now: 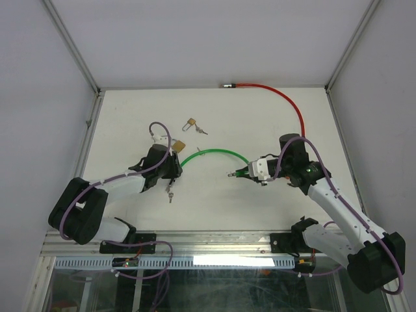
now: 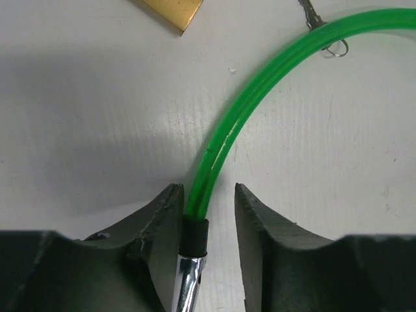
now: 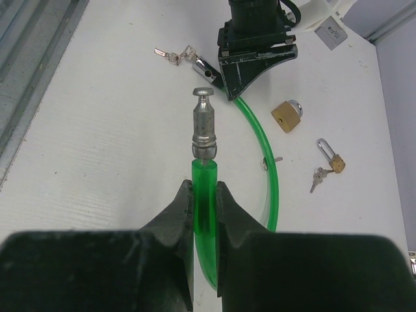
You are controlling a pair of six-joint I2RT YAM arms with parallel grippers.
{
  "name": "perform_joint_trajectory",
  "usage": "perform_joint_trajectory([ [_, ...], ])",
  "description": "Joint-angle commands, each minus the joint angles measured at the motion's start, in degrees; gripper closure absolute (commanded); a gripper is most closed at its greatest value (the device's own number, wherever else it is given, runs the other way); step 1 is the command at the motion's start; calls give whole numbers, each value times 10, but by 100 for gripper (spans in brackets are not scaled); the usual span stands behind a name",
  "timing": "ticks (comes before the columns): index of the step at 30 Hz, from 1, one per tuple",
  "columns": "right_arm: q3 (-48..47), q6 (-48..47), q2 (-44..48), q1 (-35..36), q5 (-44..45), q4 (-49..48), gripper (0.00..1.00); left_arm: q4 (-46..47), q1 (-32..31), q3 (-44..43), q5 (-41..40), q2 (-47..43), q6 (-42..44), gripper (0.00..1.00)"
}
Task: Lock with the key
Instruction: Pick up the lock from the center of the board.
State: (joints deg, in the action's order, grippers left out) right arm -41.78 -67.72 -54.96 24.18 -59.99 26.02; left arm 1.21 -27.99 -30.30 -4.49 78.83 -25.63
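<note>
Stage: early. Pin (image 3: 204, 123) of green cable (image 2: 224, 136) not yet in lock head (image 3: 203, 67). Key (image 3: 168, 57) just beside head, at 6 o'clock of left gripper (image 2: 208, 192); whether inserted, cannot tell. Left jaws apart, straddling cable's collared end. Right gripper (image 3: 204, 188), 3 o'clock, clamped on cable behind pin. Brass padlock (image 1: 190, 122) farther, 12 o'clock.

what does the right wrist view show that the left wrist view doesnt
Only the right wrist view: the cable's metal pin sticking out past the right claw, which is clamped on the cable; a small padlock with its shackle up; loose keys near the left arm.

Only the left wrist view: the cable's black collar between the parted fingers of the left claw.

Both: the green cable, the white table and the brass padlock, though the left wrist view catches just its corner.
</note>
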Motion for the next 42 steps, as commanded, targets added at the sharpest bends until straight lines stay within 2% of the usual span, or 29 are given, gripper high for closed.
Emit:
perform_joint_trajectory([
  [1,-29,-6,0,-4,-36,9,100,34,8,-20,41,9,15,68],
  [9,-34,-20,-8,-5,-46,29,100,42,10,-16,62,-17,15,100],
  [24,-37,-17,-10,-10,-54,33,100,63,10,2,114,-153,5,100],
  [30,-39,-14,-14,-11,-54,32,100,100,10,16,152,-168,-11,100],
  [34,-42,-15,-8,-18,-50,35,100,91,10,15,127,-164,-3,100],
  [35,-44,-21,-6,-21,-50,40,100,81,10,13,114,-162,3,97],
  [39,-55,-39,6,-32,-50,63,100,48,10,4,60,-144,35,65],
  [40,-60,-42,8,-33,-49,66,100,43,10,1,51,-133,42,60],
  [42,-68,-44,9,-33,-49,67,100,33,10,-9,40,-108,52,57],
])
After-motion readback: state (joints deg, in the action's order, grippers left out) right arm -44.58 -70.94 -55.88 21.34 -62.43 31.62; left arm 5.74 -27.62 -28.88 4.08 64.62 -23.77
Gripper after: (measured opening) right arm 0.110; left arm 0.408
